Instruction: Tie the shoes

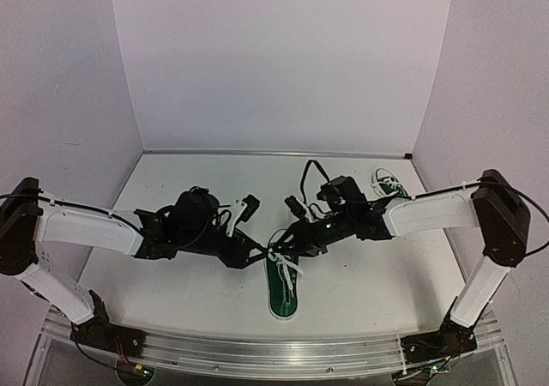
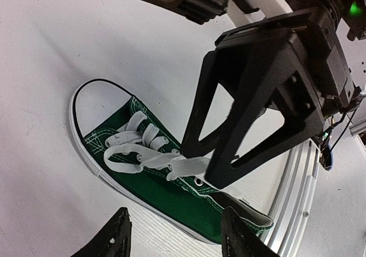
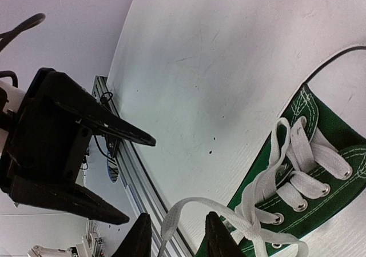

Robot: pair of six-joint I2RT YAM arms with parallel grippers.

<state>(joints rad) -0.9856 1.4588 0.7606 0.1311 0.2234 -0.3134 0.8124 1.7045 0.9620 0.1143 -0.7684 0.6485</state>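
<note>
One of the shoes, dark green with a white toe cap, lies near the table's front middle, toe toward the back. Its white laces are bunched loosely over the eyelets. My left gripper hovers open above the shoe's side, nothing between its fingers. My right gripper is open too; a loose lace loop passes between its fingers, untouched by either. In the left wrist view the right gripper's fingers reach down onto the laces. Both grippers meet over the shoe's laces.
A small dark and white object, possibly the other shoe, lies at the back right behind my right arm. An aluminium rail runs along the table's near edge. A black cable loops above the right wrist. White walls enclose the table.
</note>
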